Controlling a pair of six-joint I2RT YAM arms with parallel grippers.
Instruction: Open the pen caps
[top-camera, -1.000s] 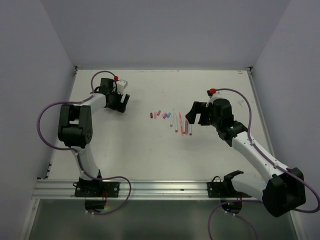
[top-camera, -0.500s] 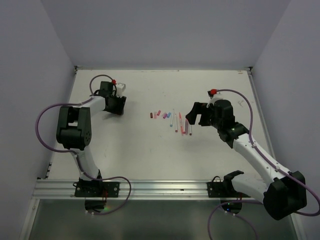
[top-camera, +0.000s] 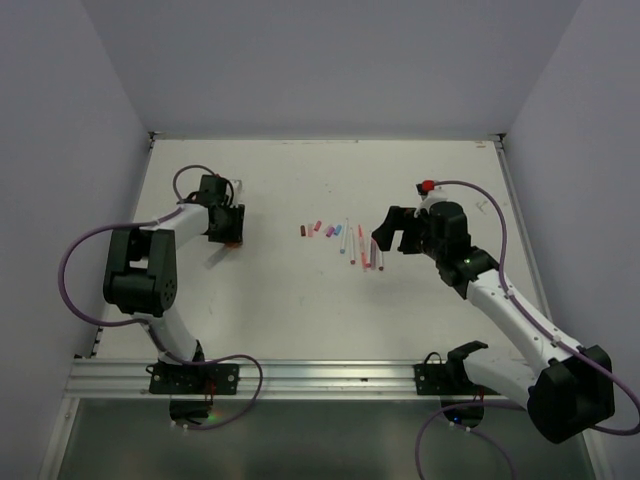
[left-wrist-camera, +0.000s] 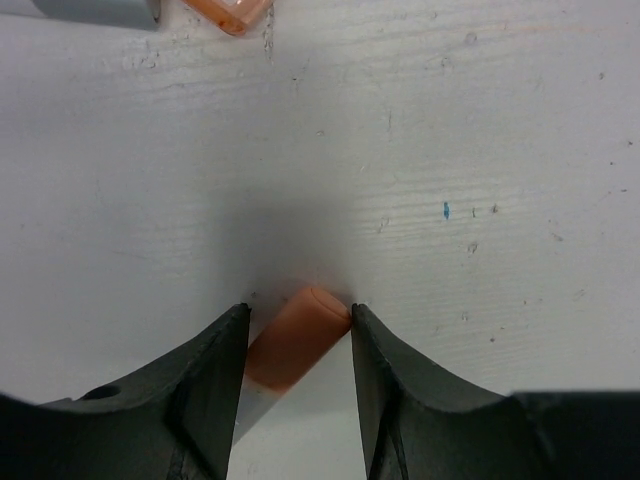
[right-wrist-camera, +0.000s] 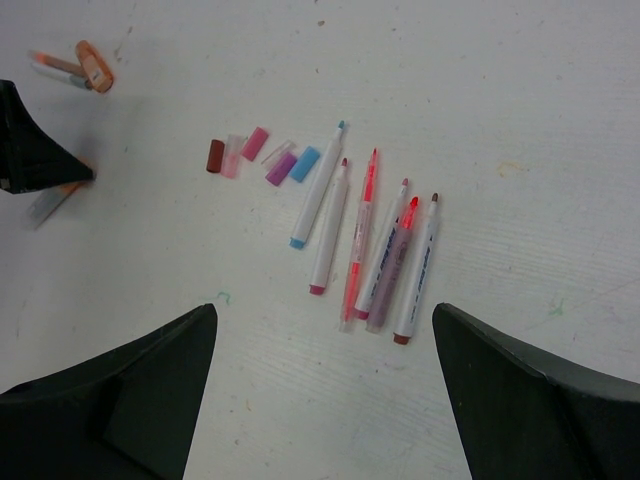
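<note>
The left fingers (left-wrist-camera: 200, 380) are part open on both sides of an orange cap (left-wrist-camera: 297, 335), which is lying on the surface (left-wrist-camera: 480, 150). The right fingers (right-wrist-camera: 130, 390) are held wide apart above the thin pens (right-wrist-camera: 330, 225), and nothing is held. Small loose caps (right-wrist-camera: 281, 168) are seen just beside the pens.
</note>
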